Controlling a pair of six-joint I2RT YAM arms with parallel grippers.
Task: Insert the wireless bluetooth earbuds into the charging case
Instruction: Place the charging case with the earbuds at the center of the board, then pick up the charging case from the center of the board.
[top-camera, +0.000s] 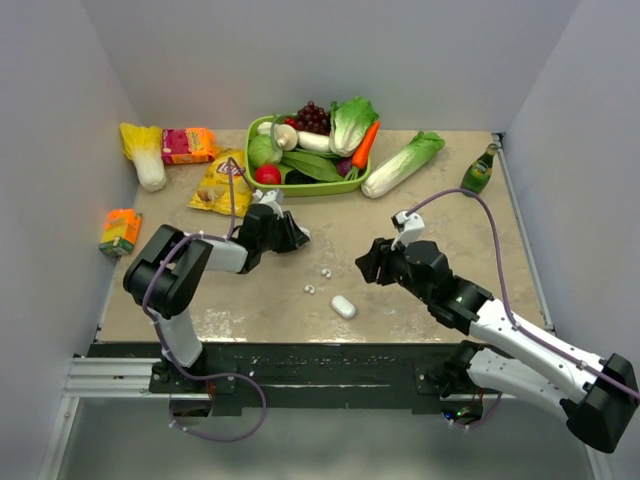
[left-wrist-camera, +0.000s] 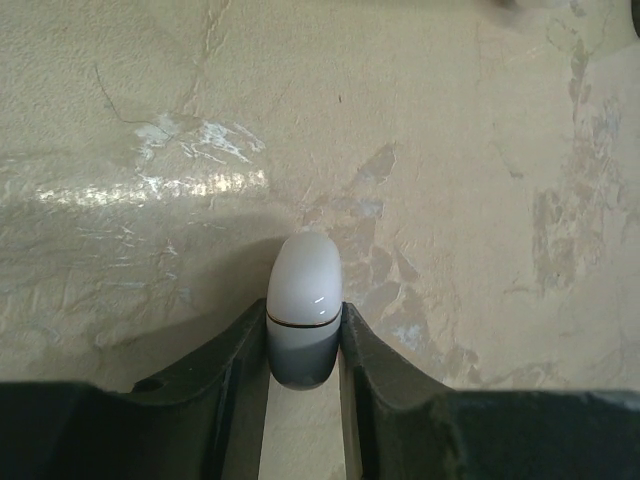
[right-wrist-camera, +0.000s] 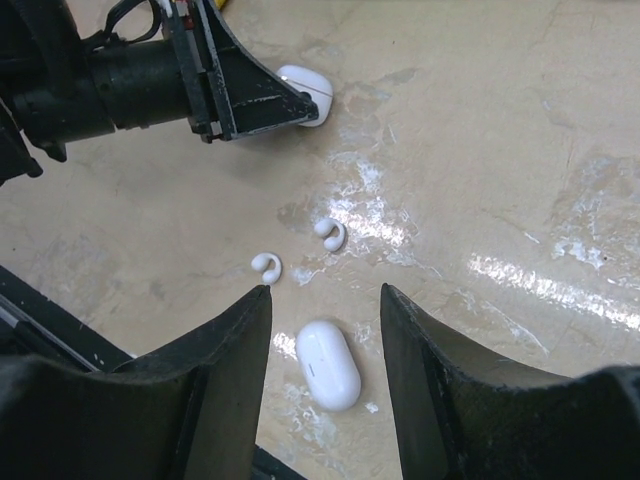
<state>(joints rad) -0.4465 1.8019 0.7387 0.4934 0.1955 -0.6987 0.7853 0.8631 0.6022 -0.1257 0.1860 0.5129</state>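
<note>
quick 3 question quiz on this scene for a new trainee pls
1. Count: how many earbuds lie loose on the table?
2. Multiple choice: the left gripper is shut on: A) an earbud B) a closed white charging case C) nothing
3. True or false: the right gripper is open and holds nothing.

Key: 1 two; 2 B; 3 true.
</note>
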